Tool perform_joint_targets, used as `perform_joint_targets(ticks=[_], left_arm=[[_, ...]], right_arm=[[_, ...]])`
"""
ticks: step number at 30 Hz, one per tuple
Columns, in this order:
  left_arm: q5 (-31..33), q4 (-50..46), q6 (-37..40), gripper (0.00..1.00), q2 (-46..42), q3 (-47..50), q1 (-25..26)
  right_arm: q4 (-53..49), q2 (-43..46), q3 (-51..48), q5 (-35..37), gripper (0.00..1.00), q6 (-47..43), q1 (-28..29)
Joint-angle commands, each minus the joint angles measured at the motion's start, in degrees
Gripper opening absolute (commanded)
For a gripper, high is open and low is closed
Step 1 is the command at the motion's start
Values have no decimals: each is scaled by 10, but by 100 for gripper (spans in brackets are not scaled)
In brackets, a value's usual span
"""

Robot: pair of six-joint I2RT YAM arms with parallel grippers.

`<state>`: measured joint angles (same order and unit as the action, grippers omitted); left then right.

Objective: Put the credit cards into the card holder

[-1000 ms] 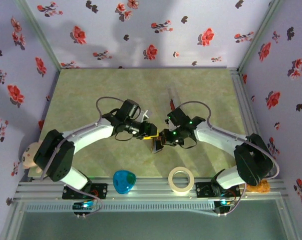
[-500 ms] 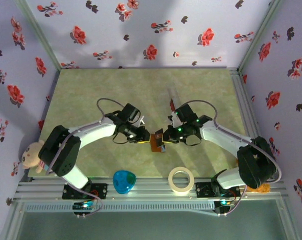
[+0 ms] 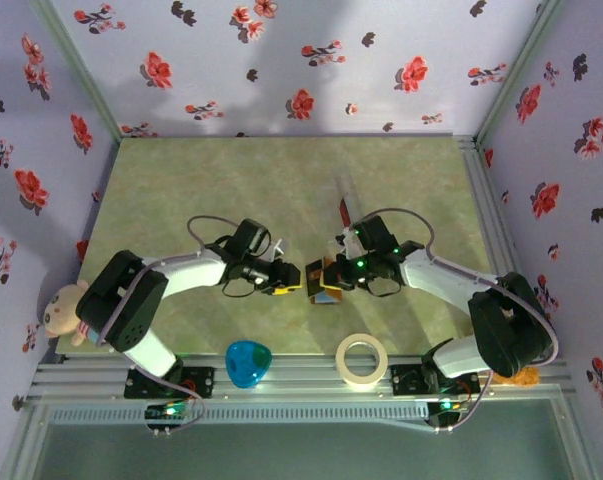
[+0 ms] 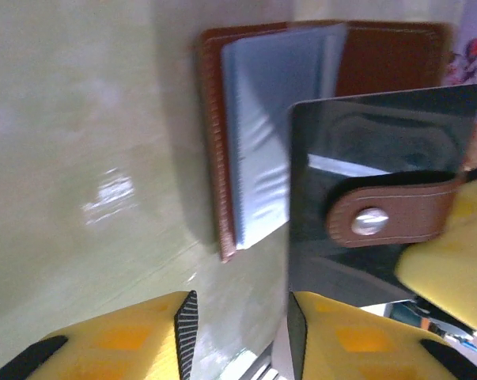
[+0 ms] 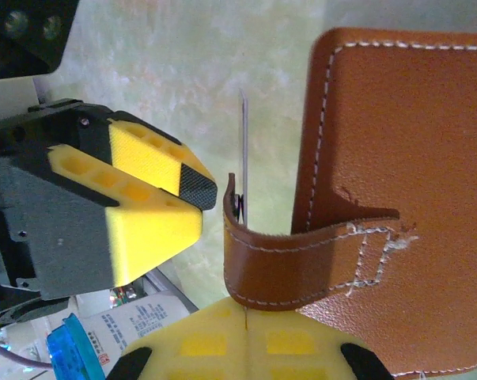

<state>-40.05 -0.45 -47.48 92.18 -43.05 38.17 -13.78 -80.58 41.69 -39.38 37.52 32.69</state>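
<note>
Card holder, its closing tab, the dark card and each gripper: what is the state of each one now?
card holder: open, clear sleeves showing.
closing tab: unfastened, lying across the dark card.
dark card: in front of the sleeves; inserted or not, cannot tell.
left gripper: open, nothing between its fingers.
right gripper: shut on the card holder.

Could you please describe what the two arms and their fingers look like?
Both the left arm and the right arm have white links between bulky black joints. A thin grey cable loops over each forearm, and small green lights glow on the right wrist. The fingers are blocky yellow with black ribbed pads, mounted on a black housing.
</note>
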Motion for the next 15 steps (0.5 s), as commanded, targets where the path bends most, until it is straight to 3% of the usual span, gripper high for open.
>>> perform_joint_targets(ticks=[1, 8, 15], left_arm=[[-51, 154, -74, 39, 2, 32, -6], [-74, 341, -168, 39, 43, 77, -6], [-76, 376, -182, 39, 56, 82, -6]], right_arm=[[50, 5, -15, -21, 0, 22, -9], [132, 25, -57, -52, 0, 64, -21], [203, 45, -93, -82, 0, 104, -37]])
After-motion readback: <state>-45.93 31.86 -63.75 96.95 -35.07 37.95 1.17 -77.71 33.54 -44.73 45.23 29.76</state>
